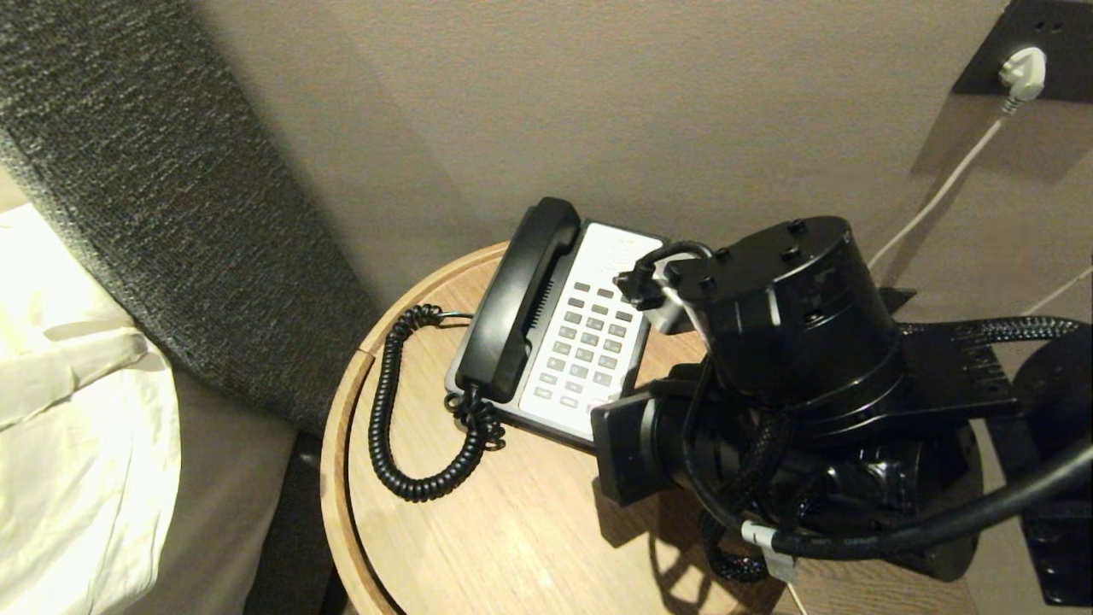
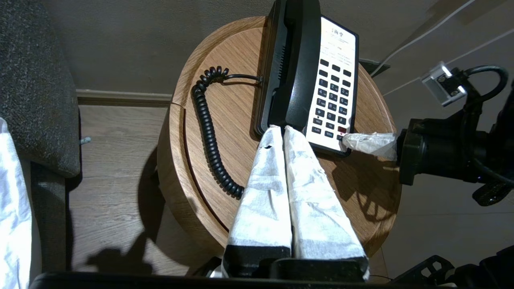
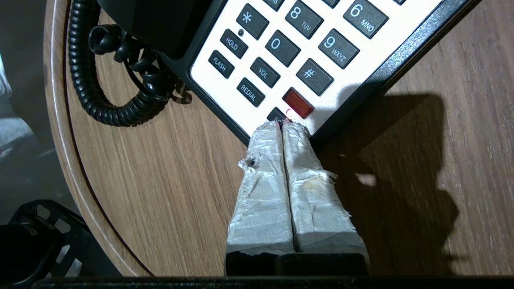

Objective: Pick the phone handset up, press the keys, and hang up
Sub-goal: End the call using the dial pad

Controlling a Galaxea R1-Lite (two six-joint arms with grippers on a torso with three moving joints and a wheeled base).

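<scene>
1. A round wooden side table with a raised rim (image 1: 341,478) stands against a beige wall, and a black-and-white phone base (image 1: 628,243) sits on it
2. The long, slim, glossy black plastic phone handset (image 1: 519,299) lies in its cradle along the base's left side; its black coiled cord (image 1: 384,410) loops across the tabletop to the left of the base
3. The keys, a grid of small grey rectangular buttons with one red one in a white faceplate (image 1: 589,342), lie just beside the handset on its right
4. The right gripper (image 3: 282,123), its fingers wrapped in white tape and pressed together, has its tips at the near corner of the faceplate, on a small dark key just beside the red button (image 3: 298,103)
5. In the head view the right arm (image 1: 794,367) covers the near right corner of the base
6. The left gripper (image 2: 283,128), taped white likewise and with its fingers together holding nothing, has its tips in the air off to the left, well clear of the handset
7. A white plug (image 1: 1025,73) with a thin white cable sits in a dark wall socket at the upper right
</scene>
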